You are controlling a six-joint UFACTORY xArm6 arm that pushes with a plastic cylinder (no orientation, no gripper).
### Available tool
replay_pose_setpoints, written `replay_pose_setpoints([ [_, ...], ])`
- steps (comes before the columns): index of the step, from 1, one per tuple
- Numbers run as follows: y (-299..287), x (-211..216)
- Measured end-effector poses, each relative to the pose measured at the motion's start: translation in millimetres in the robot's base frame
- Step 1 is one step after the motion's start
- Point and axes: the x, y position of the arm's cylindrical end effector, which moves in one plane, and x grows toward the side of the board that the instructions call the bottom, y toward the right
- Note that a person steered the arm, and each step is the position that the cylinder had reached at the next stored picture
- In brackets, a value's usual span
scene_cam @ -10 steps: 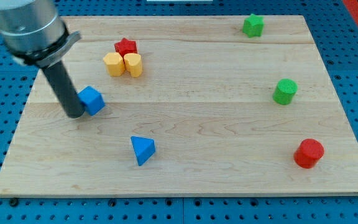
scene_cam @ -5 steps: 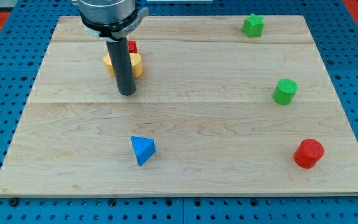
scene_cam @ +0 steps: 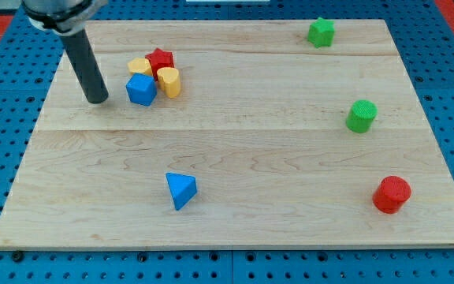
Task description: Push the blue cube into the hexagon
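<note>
Cube against the hexagon

Cube (scene_cam: 141, 89), blue, is the landmark here: it sits on the bench (scene_cam: 235, 158) in the upper-left part, pressed up against the yellow hexagon (scene_cam: 139, 66), which lies just above it toward the view's top. Above and right of the cube is the red star (scene_cam: 160, 58), and just to the cube's right stands a yellow block (scene_cam: 169, 81) with a rounded side, touching or nearly touching it. These four form one tight cluster.

My tip (scene_cam: 97, 100) rests on the bench to the left of the cube, near it but apart, with bare wood showing between them. The rod is a plain dark end effector with no jaws, so it neither spreads nor pinches anything.

Well below the cube lies a blue triangular block (scene_cam: 180, 190). Far to the cube's right are a green star-like block (scene_cam: 320, 32) near the top edge, a green cylinder (scene_cam: 361, 115) lower down, and a red cylinder (scene_cam: 391, 194) toward the bottom right.
</note>
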Motion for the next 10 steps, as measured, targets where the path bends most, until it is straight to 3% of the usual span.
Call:
replay_pose_setpoints([
  [2, 32, -33],
  [4, 65, -25],
  [6, 40, -25],
  [7, 27, -74],
  [8, 64, -129],
  [10, 119, -124],
])
